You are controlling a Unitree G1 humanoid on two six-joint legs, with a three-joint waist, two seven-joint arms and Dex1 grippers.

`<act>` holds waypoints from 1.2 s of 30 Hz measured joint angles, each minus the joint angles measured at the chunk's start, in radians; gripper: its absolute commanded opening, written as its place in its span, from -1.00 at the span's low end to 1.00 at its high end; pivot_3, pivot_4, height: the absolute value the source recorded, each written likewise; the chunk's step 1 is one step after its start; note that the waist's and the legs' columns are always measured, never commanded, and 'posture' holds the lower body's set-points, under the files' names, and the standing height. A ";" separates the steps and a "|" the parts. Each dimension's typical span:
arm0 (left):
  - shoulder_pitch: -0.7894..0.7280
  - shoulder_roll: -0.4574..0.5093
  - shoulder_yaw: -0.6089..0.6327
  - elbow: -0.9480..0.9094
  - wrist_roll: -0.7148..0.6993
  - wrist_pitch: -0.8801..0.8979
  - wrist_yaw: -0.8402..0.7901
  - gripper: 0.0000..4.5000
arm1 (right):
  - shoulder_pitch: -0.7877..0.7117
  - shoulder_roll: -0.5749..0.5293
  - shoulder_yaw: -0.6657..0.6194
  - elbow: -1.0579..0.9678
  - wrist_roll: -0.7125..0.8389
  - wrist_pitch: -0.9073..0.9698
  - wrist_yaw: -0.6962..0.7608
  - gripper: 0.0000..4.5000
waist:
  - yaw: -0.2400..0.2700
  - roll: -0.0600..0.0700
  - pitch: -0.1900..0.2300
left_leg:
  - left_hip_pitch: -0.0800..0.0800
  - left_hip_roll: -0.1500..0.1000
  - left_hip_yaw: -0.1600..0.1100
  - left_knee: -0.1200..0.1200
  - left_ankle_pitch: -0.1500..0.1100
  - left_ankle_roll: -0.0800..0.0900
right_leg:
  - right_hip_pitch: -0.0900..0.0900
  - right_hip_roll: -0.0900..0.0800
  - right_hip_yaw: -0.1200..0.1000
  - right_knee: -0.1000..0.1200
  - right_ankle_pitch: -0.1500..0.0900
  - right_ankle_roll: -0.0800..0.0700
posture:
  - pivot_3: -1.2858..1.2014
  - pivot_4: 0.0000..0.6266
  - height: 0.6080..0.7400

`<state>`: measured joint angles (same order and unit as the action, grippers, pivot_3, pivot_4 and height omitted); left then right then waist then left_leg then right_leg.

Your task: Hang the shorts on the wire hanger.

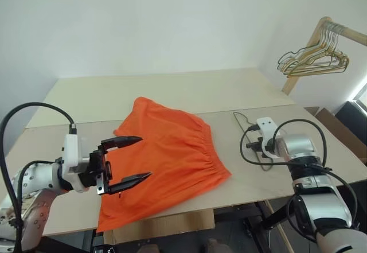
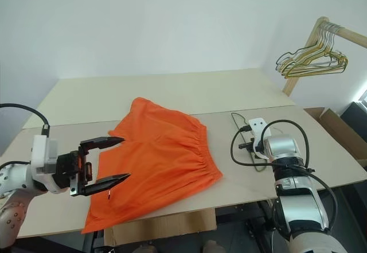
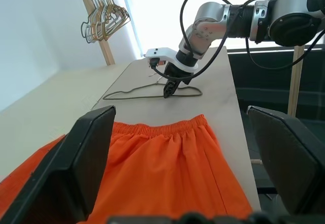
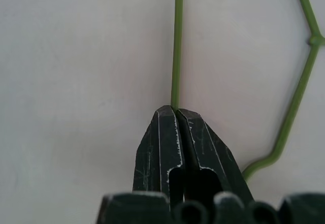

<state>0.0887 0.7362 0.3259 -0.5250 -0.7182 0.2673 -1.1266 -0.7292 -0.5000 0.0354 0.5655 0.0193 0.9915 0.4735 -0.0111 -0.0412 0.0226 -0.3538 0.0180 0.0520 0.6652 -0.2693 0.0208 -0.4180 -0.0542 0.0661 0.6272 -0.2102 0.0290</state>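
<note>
On the left of the head views, my left gripper [image 1: 125,160] hovers level over the near-left part of the shorts [image 1: 172,155], its two black fingers spread wide with nothing between them. The shorts, bright orange and wrinkled, lie flat across the middle of the pale table [image 1: 172,92], gathered waistband toward my right side and one corner drooping over the near table edge. Further right, my right gripper [image 3: 167,90] reaches down to the table surface beside the waistband; from the head its fingertips show just left of the wrist housing. At far right, a bunch of gold and green hangers [image 1: 314,59] hangs from a wooden rail [image 1: 338,32], well apart from the table top.

My left wrist view shows this too: the wire hanger [image 3: 147,91] lies flat on the table just beyond the waistband, with my right gripper's tip set down on its wire. My right wrist view shows the grasp itself: both fingers [image 4: 162,142] are pressed together, clenched on the straight green wire of the hanger, which runs on from the fingertips across the bare table, while another bent section of the same wire lies alongside.
</note>
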 measured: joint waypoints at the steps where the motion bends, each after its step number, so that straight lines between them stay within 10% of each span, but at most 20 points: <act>1: -0.006 -0.002 -0.002 0.005 0.007 -0.003 0.004 1.00 | 0.001 0.003 -0.004 -0.005 0.000 0.000 -0.009 -0.99 | 0.000 0.000 0.000 | 0.000 0.000 0.000 0.000 0.000 0.000 | 0.000 0.000 0.000 0.000 0.000 0.000 | 0.14 -1.00 1.00; 9: -0.227 -0.163 -0.042 0.088 -0.136 0.237 0.376 1.00 | 0.040 0.075 -0.087 -0.226 0.024 -0.120 -0.125 -0.99 | -0.002 0.005 0.003 | -0.003 -0.001 -0.008 0.000 0.000 0.000 | -0.003 0.000 0.003 0.001 0.001 0.001 | 0.12 -1.00 1.00; 19: -0.389 -0.319 -0.035 0.210 -0.460 0.450 0.673 1.00 | 0.213 0.177 0.108 -0.631 -0.045 -0.703 -0.109 -0.99 | 0.000 0.005 0.003 | -0.006 -0.004 -0.012 0.001 -0.003 -0.001 | -0.005 -0.003 0.001 0.000 0.000 0.003 | 0.11 -1.00 1.00; 36: -0.442 -0.412 -0.056 0.217 -0.389 0.380 0.746 1.00 | 0.310 0.210 0.269 -0.654 -0.156 -1.054 -0.060 -0.99 | 0.020 0.005 0.003 | -0.005 -0.005 -0.013 0.001 -0.002 -0.002 | -0.003 -0.002 0.000 -0.001 0.001 0.002 | 0.12 -1.00 1.00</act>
<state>-0.3536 0.3238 0.2703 -0.3084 -1.1067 0.6474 -0.3811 -0.4189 -0.2904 0.3046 -0.0890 -0.1368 -0.0625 0.4137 0.0087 -0.0364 0.0256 -0.3586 0.0135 0.0389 0.6663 -0.2715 0.0187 -0.4208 -0.0559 0.0665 0.6265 -0.2096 0.0309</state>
